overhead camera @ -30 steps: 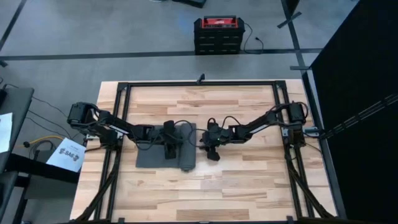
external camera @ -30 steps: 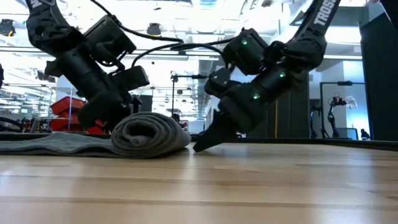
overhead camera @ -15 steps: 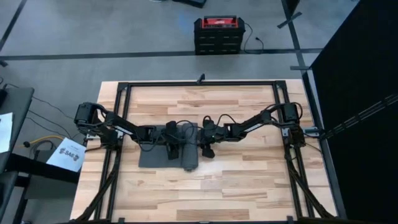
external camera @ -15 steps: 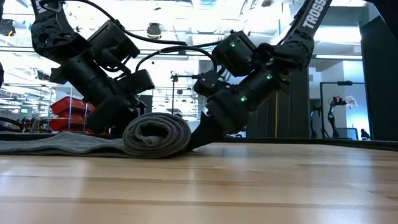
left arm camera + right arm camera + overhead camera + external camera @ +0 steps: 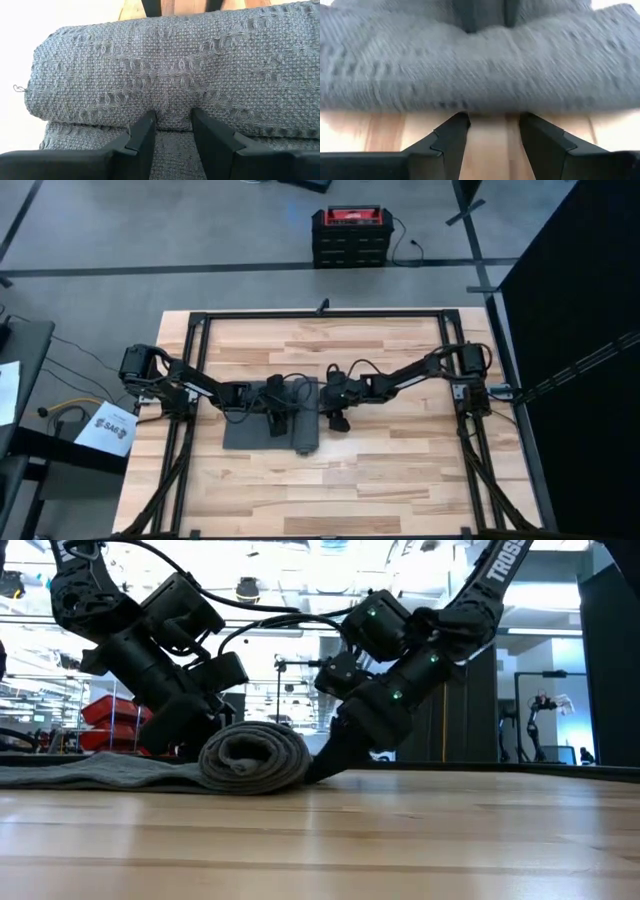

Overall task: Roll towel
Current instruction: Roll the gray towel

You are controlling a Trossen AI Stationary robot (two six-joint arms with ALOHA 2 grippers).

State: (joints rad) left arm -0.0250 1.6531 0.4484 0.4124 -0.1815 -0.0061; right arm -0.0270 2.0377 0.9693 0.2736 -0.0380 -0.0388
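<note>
High view: towel (image 5: 262, 432) at table centre, flat part toward left arm, roll (image 5: 305, 416) lying front-to-back between both tools. Left gripper (image 5: 172, 131), fingers parted, pressed against roll's near side; right gripper (image 5: 492, 131), parted too, just beside its opposite flank.

Coarse, matt woven cloth towel (image 5: 170, 70) lies on a smooth pale wooden table (image 5: 400, 830).

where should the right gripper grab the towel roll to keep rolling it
Probably low on the roll's outer curve, coming level from the bare-wood side: the right gripper sits there, open, fingertips at the table under the bulge. The left gripper braces the opposite side, over the flat tail.
</note>
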